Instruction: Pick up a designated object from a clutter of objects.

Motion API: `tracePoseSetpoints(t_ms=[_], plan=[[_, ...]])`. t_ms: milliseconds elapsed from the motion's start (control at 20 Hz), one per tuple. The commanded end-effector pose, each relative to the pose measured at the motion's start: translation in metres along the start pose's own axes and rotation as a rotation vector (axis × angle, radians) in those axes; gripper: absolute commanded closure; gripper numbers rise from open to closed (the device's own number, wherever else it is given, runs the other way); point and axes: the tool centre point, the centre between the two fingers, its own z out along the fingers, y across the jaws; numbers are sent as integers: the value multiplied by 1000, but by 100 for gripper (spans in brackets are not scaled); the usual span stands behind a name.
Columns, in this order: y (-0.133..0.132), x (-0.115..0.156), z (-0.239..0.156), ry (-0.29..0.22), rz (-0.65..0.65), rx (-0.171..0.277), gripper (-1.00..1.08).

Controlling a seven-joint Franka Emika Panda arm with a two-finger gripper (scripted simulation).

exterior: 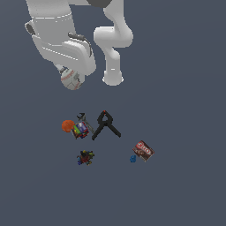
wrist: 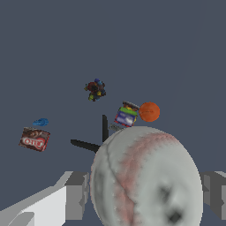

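Observation:
The designated object, a white ball with red stitch lines (exterior: 70,80), hangs well above the floor and fills the near part of the wrist view (wrist: 148,176). My gripper (exterior: 69,76) is shut on it, with a grey finger (wrist: 76,194) pressed against each side. The clutter of objects lies on the floor past it. An orange ball (exterior: 67,126) touches a rainbow-coloured cube (exterior: 80,130), and a black A-shaped clamp (exterior: 106,125) lies beside them. The arm's hand hides most of the fingers in the exterior view.
A red-brown packet (exterior: 144,151) and a tiny blue piece (exterior: 133,158) lie toward the exterior view's right. A dark multicoloured toy (exterior: 85,157) sits below the cube in that view. The arm's white base (exterior: 113,78) stands behind the clutter.

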Motion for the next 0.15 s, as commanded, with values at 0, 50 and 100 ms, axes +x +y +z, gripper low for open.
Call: tracePoseSetpoints(t_ms=[0,50,100], plan=[[-1,1,-5,1,0,1,108],[-2,1,-6,1,0,1,108],[-2,1,-6,1,0,1,108]])
